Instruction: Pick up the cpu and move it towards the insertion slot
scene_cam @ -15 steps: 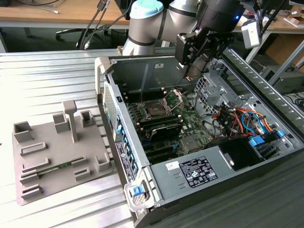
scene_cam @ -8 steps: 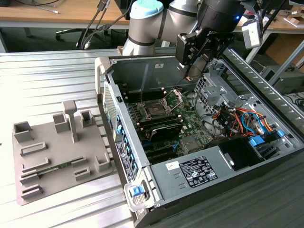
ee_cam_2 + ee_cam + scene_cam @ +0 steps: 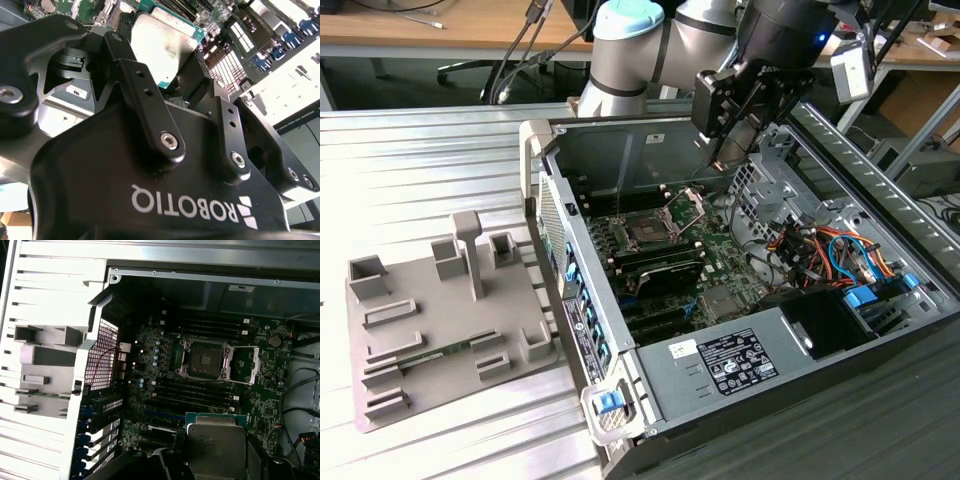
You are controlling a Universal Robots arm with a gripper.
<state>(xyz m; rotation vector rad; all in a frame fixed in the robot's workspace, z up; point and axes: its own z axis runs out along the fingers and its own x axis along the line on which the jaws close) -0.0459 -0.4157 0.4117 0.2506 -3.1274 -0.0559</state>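
An open computer case point(image 3: 720, 300) lies on a ribbed metal bench point(image 3: 420, 170). Above its motherboard point(image 3: 165, 390), the gripper point(image 3: 175, 90) pinches the cpu point(image 3: 216, 442), well apart from the insertion slot point(image 3: 202, 360).

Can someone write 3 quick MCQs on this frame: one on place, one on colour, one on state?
1. Where is the cpu?
A. Seated in the insertion slot
B. Held in the end effector above the motherboard
C. Lying on the grey fixture plate

2. What colour is the cpu's top face?
A. Silvery
B. Red
C. Black

3. What state is the insertion slot in?
A. Closed over a chip
B. Covered by a fan
C. Open and empty, its bracket swung aside

Key: 1 B, the first wrist view shows the cpu at the end effector, apart from the slot farther along the motherboard. 2 A, the face is pale metal with a green rim in both wrist views. 3 C, the dark socket bed is bare and the bracket lies beside it.
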